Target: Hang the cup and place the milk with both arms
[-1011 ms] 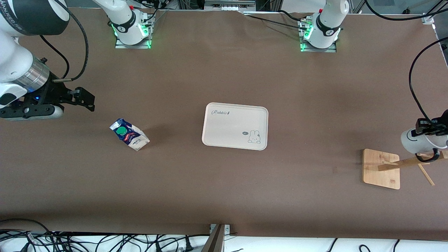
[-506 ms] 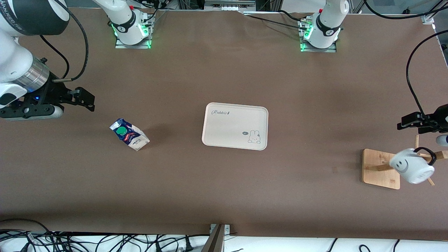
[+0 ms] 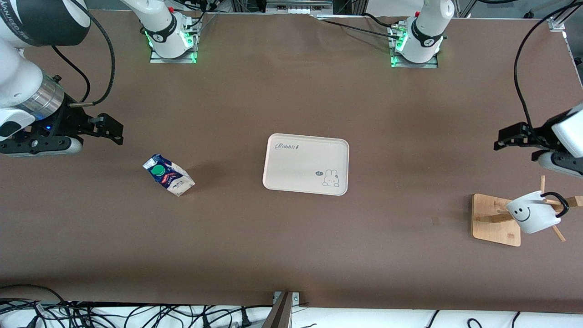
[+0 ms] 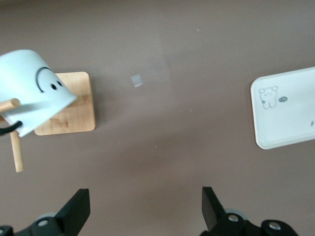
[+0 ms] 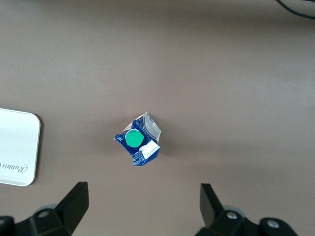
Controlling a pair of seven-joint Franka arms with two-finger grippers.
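Since the earlier frames the cup (image 3: 533, 212) has been released by the left gripper (image 3: 512, 138) and left hanging by its black handle on a peg of the wooden rack (image 3: 496, 220), smiley face outward; the gripper has been drawn up and away from it and is now seen over bare table, at about 11 o'clock from the rack. The right gripper and the milk are unchanged. Front view: the left gripper's jaws are spread wide with nothing between them. The right gripper (image 3: 111, 129) waits over the table at the right arm's end, jaws wide and empty, at roughly 10 o'clock from the milk (image 3: 168, 175). The milk stands upright on the table, green cap visible, at 9 o'clock from the tray (image 3: 305, 164), well apart from it. The tray lies at mid-table with a rabbit drawing in one corner. The rack stands at the left arm's end, at about 4 o'clock from the tray. Left wrist view: both fingers (image 4: 76, 212) are seen spread far apart over brown table, nothing held; the cup (image 4: 34, 88) is seen hung on a peg above the rack's base (image 4: 74, 110), and a corner of the tray (image 4: 283, 110) is in view. Right wrist view: the fingers (image 5: 74, 201) are set wide apart and empty; the milk (image 5: 139, 139) is seen from above, standing between and ahead of them, with the tray's edge (image 5: 17, 147) at the frame's border.
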